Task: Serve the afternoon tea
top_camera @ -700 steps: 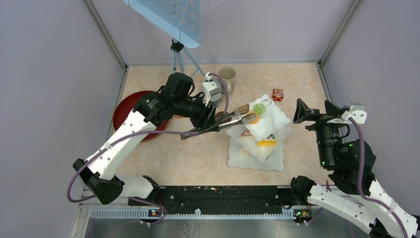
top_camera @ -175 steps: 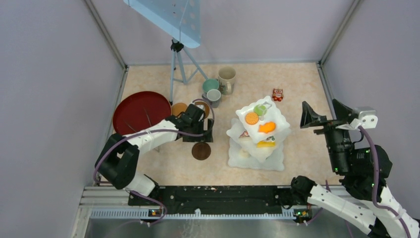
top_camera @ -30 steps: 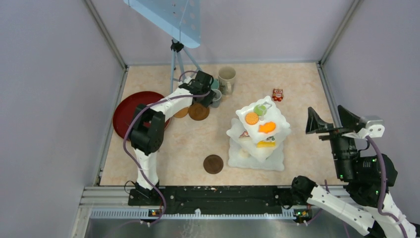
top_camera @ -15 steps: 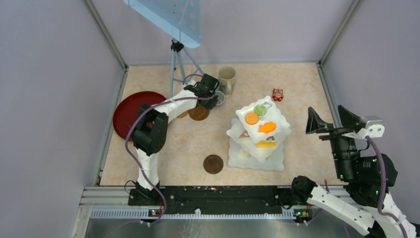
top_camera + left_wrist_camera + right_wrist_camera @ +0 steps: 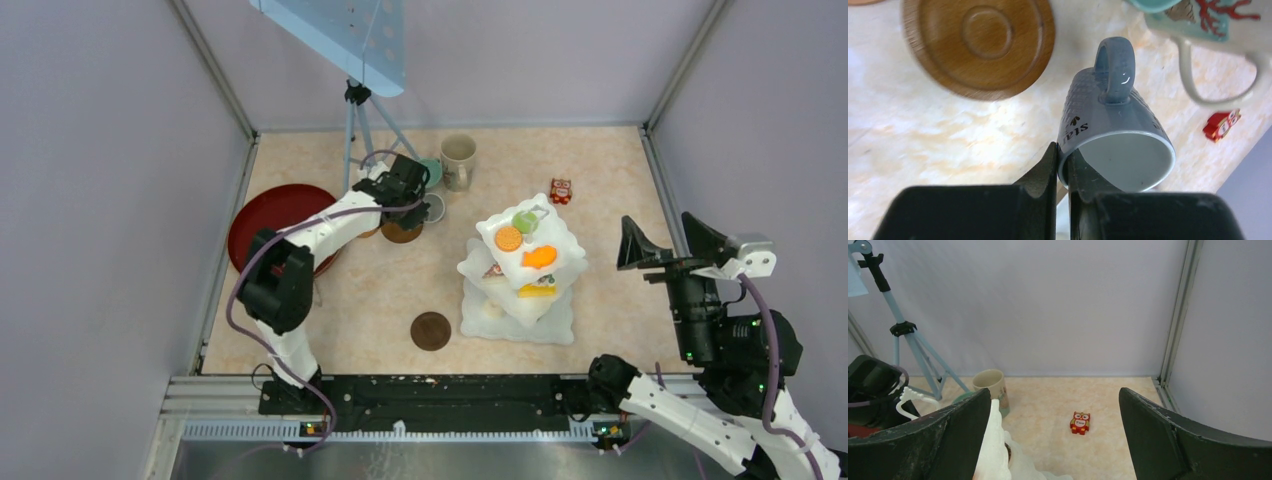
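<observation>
My left gripper (image 5: pixel 412 196) is shut on the rim of the small grey mug (image 5: pixel 433 208), one finger inside and one outside. In the left wrist view, the mug (image 5: pixel 1118 125) hangs tilted from the gripper (image 5: pixel 1062 159) beside a brown coaster (image 5: pixel 978 42). The teal mug (image 5: pixel 431 171) and tall beige mug (image 5: pixel 459 158) stand behind it. Another coaster (image 5: pixel 431 330) lies near the front. The white tiered stand (image 5: pixel 560 325) holds toy cakes (image 5: pixel 540 257). My right gripper (image 5: pixel 667 243) is wide open and empty, right of the stand.
A round dark-red tray (image 5: pixel 270 215) lies at the left. A light-blue tripod (image 5: pixel 352 110) stands at the back. A small red owl toy (image 5: pixel 561 190) lies behind the stand and also shows in the right wrist view (image 5: pixel 1079 422).
My left gripper has drawn back a little toward the near left with the grey mug's rim held in it. The right arm has not moved.
</observation>
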`<state>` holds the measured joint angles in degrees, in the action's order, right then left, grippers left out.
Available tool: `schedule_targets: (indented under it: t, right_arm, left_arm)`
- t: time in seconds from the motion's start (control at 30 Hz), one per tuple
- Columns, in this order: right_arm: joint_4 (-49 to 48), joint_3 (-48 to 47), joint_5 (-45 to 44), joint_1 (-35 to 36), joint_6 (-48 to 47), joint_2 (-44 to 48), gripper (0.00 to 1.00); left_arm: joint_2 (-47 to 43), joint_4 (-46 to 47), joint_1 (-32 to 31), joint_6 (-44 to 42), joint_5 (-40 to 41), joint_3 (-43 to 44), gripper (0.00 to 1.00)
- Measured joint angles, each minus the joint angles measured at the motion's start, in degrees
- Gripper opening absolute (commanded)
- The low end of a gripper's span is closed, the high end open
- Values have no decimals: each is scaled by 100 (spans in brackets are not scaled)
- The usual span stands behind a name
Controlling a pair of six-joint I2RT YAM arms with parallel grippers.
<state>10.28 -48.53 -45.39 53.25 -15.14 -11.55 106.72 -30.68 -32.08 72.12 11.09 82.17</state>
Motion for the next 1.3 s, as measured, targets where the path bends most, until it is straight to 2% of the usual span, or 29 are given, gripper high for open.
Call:
schedule_targets:
  t: [0.17,0.27,0.43,0.53,0.6,0.73,0.87,1.07,1.3]
  right_arm:
    - [-199,4,9,0,-50,-2,97]
    - [-380,11,48,0,-149,-22,96]
    - [-643,42,133,0,-295,-90,96]
    - [-726,94,184,0,-332,-90,96]
    - [-758,109,210,0,-341,-92,96]
    - [-798,131,238,0,-374,-92,97]
    - [-817,131,260,0,-372,-92,96]
    - [-811,131,264,0,-367,-92,96]
    - [-769,131,262,0,-365,-92,96]
  left_arm:
    - [-1165,-192,-2,-520,-186,-850,0]
    - [-1891,-424,0,-1167,-446,-1169,0]
    - [-3053,-835,-9,-2470,-1484,-1403,0]
    - [-3412,-1349,-153,-3016,-1915,-1388,0]
    - [-3416,-1864,-466,-3220,-1958,-1303,0]
    - [-2885,-2959,-1574,-3331,-1759,-861,0]
    - [-2343,-3442,-2378,-3270,-1563,-614,0]
    - [-1902,-3700,-2809,-3047,-984,-605,0]
    - [-1757,-3530,-2828,-2983,-527,-719,0]
